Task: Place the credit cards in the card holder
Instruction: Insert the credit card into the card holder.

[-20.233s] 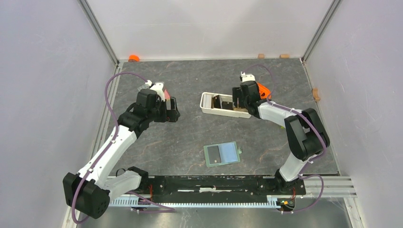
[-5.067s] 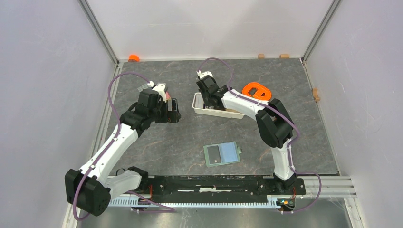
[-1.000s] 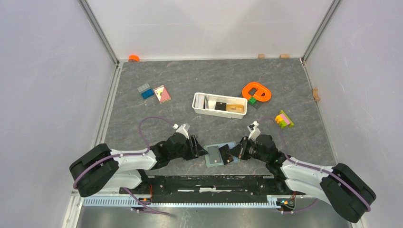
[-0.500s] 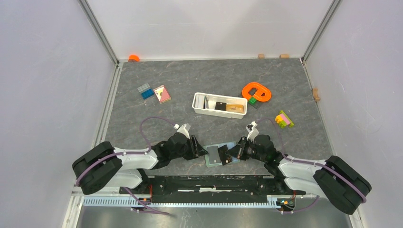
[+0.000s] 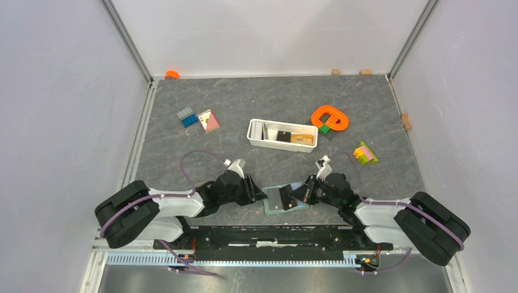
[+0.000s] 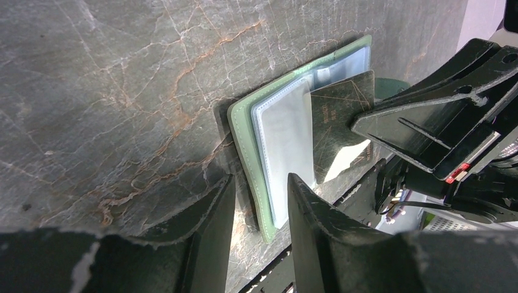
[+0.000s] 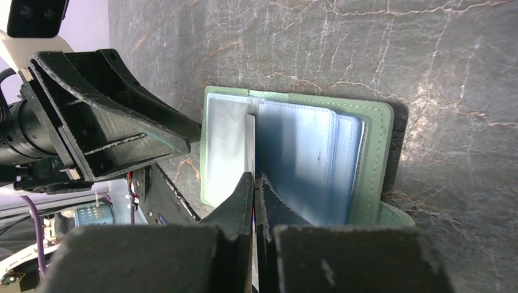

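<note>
Black card (image 6: 339, 116) in right claw (image 7: 252, 178) at card holder (image 7: 382, 152)

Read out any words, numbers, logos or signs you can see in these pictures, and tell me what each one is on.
No text here can be read.
black card, pinched by the right gripper: faint gold lines and print, too blurred to read.
pink and yellow tile: too small to tell.
tan card in the white tray: too small to tell.
card holder: no print visible.

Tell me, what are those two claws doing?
Right gripper shut on black card, edge-on over open wallet. Left gripper open, astride wallet's edge. Nothing in the way.
</note>
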Robot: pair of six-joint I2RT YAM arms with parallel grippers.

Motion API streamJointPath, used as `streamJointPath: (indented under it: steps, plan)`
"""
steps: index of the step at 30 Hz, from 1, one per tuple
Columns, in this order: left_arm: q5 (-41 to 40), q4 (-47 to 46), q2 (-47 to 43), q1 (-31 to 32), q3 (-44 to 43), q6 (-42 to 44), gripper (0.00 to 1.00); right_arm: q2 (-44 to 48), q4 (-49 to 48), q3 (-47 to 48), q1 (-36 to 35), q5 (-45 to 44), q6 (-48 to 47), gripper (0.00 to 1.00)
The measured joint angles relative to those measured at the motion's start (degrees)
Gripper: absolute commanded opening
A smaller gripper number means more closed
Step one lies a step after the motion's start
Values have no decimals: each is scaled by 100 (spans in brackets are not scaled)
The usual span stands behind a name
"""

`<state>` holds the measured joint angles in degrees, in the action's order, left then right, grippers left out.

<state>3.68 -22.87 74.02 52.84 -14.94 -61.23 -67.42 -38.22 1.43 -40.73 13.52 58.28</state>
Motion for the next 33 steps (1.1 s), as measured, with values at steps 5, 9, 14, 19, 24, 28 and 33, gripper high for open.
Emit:
streamJointPath:
  steps: [5, 9, 14, 19, 24, 28, 33]
  plan:
    - [0, -7, 26, 0, 0, -4, 42, -170, -186, 0, -39, -70, 48, 0]
    - [0, -7, 35, 0, -2, -4, 41, -225, -271, -2, -96, -111, 94, 0]
    - [2, -11, 48, 0, -2, -9, 37, -236, -341, -17, -243, -219, 175, 0]
    - [2, -13, 94, 0, -4, -28, 32, -382, -505, -28, -361, -323, 308, 0]
    - [-4, 4, 109, 0, -4, -33, 26, -483, -660, -46, -457, -424, 494, 0]
    - [-9, 4, 129, 0, -4, -33, 25, -485, -708, -70, -494, -529, 595, 0]
    - [-9, 4, 136, 0, -4, -33, 24, -566, -780, -83, -511, -632, 651, 0]
